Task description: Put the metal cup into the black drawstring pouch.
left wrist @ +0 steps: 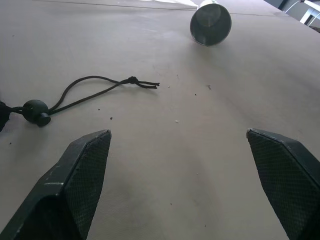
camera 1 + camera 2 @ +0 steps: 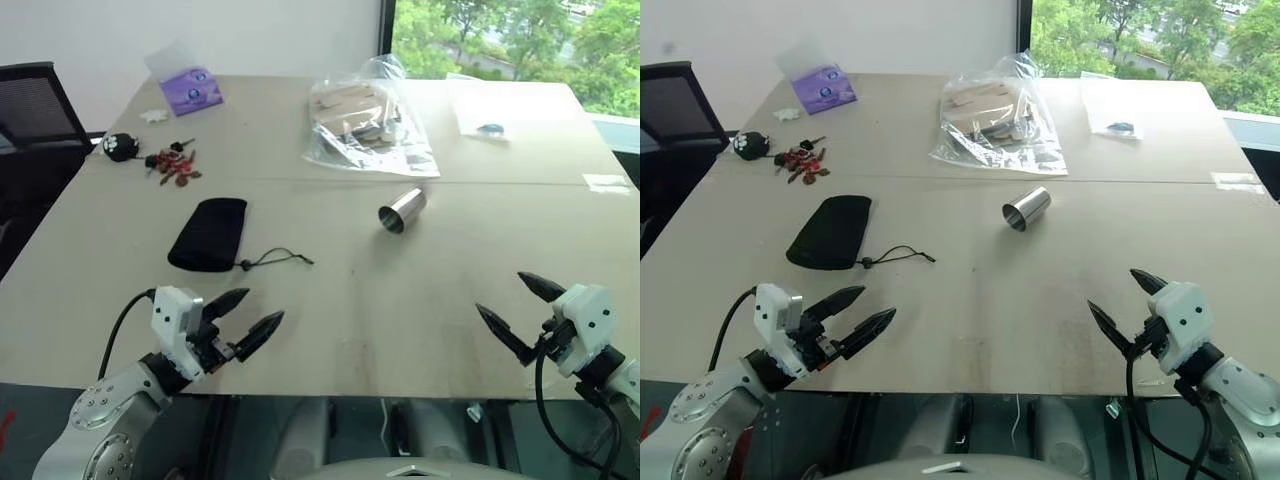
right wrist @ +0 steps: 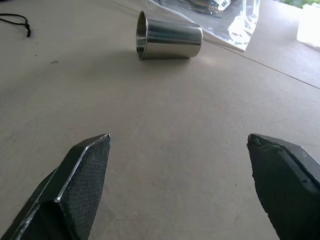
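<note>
Both our claws, the left gripper [image 2: 247,317] and right gripper [image 2: 515,310], hang spread and empty at the table's [image 2: 400,300] near edge. Nothing is done: we see the metal cup [image 2: 401,210] on its side mid-table, well apart from the black drawstring pouch [image 2: 209,233].

White wrist housings; black pointed fingers [image 2: 262,332]; black cables.

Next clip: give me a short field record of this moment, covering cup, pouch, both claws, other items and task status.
cup: shiny silver steel cup, lying on its side on the tan table, empty
pouch: soft black fabric drawstring pouch, flat, cord trailing toward the cup
left claw: open, holding nothing, near table edge
right claw: open, holding nothing, near table edge
other items: clear plastic bag, purple tissue pack, small red pieces
status: cup not in pouch
</note>
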Available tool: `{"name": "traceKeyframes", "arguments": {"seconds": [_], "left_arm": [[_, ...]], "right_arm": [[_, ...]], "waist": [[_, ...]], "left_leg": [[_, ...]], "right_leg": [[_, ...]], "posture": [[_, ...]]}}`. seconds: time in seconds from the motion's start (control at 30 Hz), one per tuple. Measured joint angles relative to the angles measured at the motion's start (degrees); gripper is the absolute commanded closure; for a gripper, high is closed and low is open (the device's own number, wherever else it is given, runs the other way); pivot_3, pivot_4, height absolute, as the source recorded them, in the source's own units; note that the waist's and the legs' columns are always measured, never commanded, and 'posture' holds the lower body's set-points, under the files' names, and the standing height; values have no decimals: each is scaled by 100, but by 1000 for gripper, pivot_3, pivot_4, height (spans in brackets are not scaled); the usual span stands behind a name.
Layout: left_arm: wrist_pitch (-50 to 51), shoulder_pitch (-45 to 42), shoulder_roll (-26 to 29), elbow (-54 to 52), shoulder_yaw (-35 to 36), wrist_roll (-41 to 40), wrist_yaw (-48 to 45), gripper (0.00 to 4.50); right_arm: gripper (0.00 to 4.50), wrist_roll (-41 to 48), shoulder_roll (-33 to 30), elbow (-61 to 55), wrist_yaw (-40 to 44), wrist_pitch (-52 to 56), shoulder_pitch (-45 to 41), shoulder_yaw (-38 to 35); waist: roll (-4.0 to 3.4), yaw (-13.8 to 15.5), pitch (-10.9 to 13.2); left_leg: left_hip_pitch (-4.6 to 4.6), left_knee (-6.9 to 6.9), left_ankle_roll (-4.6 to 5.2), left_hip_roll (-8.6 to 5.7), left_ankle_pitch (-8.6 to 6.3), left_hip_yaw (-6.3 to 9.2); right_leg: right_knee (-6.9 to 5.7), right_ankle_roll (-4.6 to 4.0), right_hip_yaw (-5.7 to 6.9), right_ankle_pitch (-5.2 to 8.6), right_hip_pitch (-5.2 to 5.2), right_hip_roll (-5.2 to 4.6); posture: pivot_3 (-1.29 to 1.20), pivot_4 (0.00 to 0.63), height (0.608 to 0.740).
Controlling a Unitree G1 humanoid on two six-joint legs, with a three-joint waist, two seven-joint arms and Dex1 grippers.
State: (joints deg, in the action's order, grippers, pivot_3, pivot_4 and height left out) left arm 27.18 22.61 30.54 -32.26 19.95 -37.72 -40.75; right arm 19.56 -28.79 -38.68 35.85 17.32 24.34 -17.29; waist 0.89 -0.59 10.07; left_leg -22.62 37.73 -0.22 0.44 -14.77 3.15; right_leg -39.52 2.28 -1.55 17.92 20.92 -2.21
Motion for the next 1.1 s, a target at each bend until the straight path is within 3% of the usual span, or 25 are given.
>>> {"name": "traceKeyframes", "arguments": {"seconds": [0.1, 0.2, 0.33, 0.47, 0.5, 0.67, 0.87, 1.1], "left_arm": [[-21, -62, -27, 25, -5, 55, 70, 0], [-177, -757, -109, 108, -79, 371, 467, 0], [-121, -840, 167, 92, -64, 768, 772, 0], [-378, -785, 765, 66, -53, 2025, 1248, 0], [-1014, -488, 1248, 138, -34, 3178, 1520, 0], [-2348, 14, 1928, 541, 53, 4828, 1781, 0], [-3006, -35, 2039, 1062, 96, 6060, 2056, 0], [-3174, -676, 2044, 1580, -255, 6559, 2113, 0]], "right_arm": [[46, -1, 20, 27, -39, -7, -83, 42], [46, 86, 88, -149, -265, 179, -1030, 468], [46, 468, -256, -472, -174, 589, -1483, 579], [46, 827, -556, -554, 184, 703, -1852, 742], [46, 942, -679, -568, 513, 578, -1923, 890], [46, 1391, -716, -565, 971, 483, -2272, 1080], [46, 1332, -698, -272, 1180, 251, -2330, 1312], [46, 1116, -658, -75, 1126, 38, -2307, 1350]], "waist": [[0, -1, 0], [-2, -8, 0], [3, -14, 0], [5, -11, 0], [4, -20, 0], [6, -16, 2], [7, 6, 1], [7, -3, 1]], "left_leg": [[0, 0, 0, 0, 0, 0], [4, 2, -1, 2, 2, 1], [-5, -3, 0, -2, 0, 3], [-14, -33, 0, -4, 0, 10], [-13, -52, 0, -4, 0, 8], [-18, -60, 1, -5, 0, 4], [-20, -60, 2, -6, -1, 11], [-19, -59, 2, -6, -1, 13]], "right_leg": [[2, 0, 0, 0, -1, 0], [1, 1, -2, -2, -1, 16], [4, 2, 2, -3, 3, 21], [30, 2, 10, -3, 12, 21], [52, 2, 9, -3, 12, 20], [67, 2, 8, -4, 12, -2], [63, 2, 23, -4, 11, -7], [57, 3, 31, -5, 11, -1]], "posture": [[0, 150, 740], [0, 150, 740], [0, 150, 740], [0, 150, 740], [0, 150, 740], [0, 150, 740], [0, 150, 740], [0, 150, 740]]}}
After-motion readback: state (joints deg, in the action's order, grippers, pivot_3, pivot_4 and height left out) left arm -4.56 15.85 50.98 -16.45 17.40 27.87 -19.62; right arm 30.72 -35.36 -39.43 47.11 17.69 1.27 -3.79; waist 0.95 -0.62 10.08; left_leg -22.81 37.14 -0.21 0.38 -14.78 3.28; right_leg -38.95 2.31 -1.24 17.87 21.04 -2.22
